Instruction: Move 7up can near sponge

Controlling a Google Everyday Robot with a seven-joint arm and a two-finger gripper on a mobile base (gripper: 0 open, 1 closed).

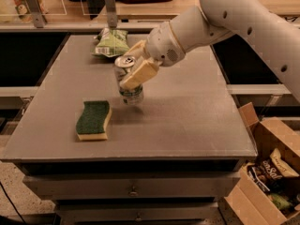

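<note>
The 7up can (127,89) is a silver-white can with green markings and a pull-tab top, upright and held just above the grey table (187,111). My gripper (135,65) is shut on the can, one pale finger (138,74) across its front. The sponge (93,120), dark green over pale yellow foam, lies flat on the table to the front left of the can, a short gap away. The white arm reaches in from the upper right.
A crinkled green-white snack bag (111,43) lies at the table's far edge behind the can. An open cardboard box (272,168) with snack packets stands on the floor at the right. Drawers sit below the table's front edge.
</note>
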